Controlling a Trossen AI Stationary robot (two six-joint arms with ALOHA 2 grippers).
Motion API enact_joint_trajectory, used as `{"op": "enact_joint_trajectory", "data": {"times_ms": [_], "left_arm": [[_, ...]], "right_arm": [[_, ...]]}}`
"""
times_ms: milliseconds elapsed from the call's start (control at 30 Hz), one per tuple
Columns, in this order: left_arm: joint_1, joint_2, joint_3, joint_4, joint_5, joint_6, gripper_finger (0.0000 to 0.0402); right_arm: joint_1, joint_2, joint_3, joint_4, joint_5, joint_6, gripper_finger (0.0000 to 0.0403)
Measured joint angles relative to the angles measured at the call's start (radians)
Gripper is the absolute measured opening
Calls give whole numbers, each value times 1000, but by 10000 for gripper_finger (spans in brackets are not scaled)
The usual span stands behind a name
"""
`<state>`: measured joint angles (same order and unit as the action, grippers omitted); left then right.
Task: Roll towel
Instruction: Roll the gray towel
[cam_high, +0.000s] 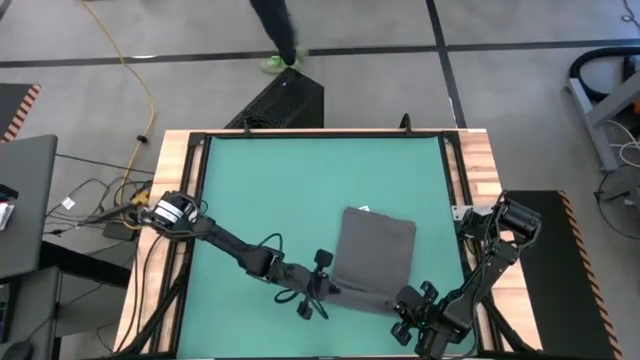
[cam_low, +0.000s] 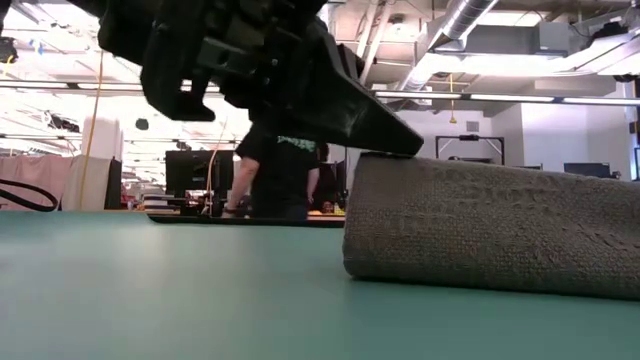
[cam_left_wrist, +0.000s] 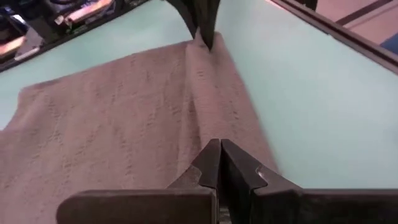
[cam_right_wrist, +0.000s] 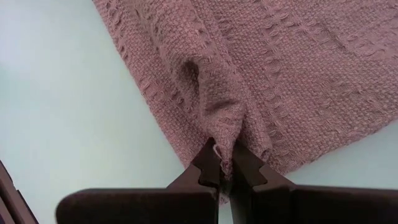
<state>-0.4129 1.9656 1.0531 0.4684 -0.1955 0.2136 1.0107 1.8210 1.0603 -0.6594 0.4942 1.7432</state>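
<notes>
Green table mat (cam_high: 260, 190) — right hand pinches towel (cam_high: 375, 255) near edge.

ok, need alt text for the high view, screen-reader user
Seen from above, a plain dark grey soft cloth towel lies on the green mat of a wood-edged table. The right gripper pinches its near edge, at the right corner. Beyond the table, a person's leg and green shoe show on the grey floor.
</notes>
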Motion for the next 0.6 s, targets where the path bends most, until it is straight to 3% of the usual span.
{"op": "enact_joint_trajectory", "data": {"times_ms": [300, 600], "left_arm": [[-8, 0, 0, 25, 31, 31, 0], [-64, 18, 0, 89, -11, 104, 0]], "right_arm": [[-6, 0, 0, 1, 0, -12, 29], [-7, 0, 0, 1, 0, -15, 33]]}}
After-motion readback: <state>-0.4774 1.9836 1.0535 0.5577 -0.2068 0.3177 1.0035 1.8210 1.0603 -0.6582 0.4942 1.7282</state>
